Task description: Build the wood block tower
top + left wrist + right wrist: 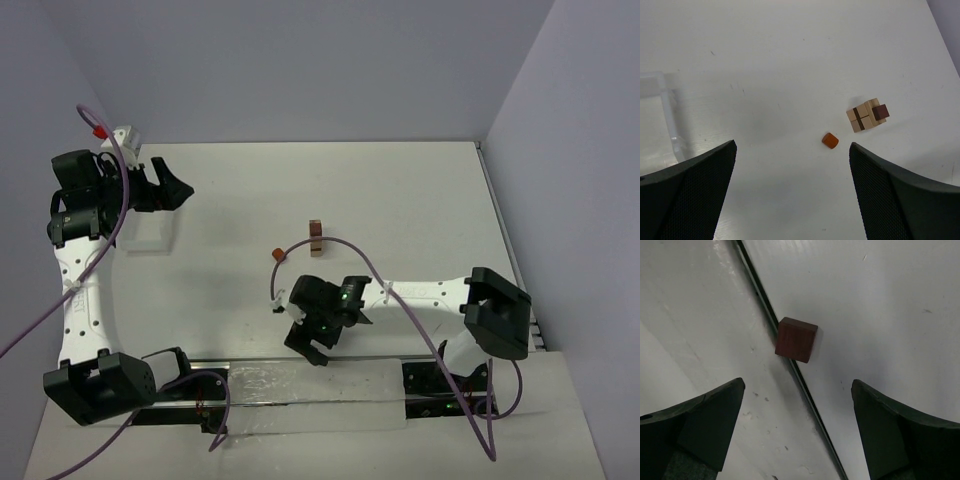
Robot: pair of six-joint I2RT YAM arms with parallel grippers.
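The tower [316, 237] stands mid-table as a small stack of pale tan blocks with dark pieces and a reddish-brown block on it; the left wrist view shows the tower [867, 116] from above. An orange wood block [277, 255] lies loose just left of the stack, and this orange block [830, 140] shows ahead of my left gripper [792, 195]. That left gripper [178, 190] is open and empty, far to the left. My right gripper [797, 430] is open over a reddish-brown block [796, 339] lying on a dark seam. In the top view the right gripper [310, 345] hides that block.
A clear plastic box [150, 230] sits under the left arm, and its edge [667, 110] shows in the left wrist view. A clear plastic sheet [310, 385] lies along the near edge. A dark seam [805, 390] runs diagonally below the right gripper.
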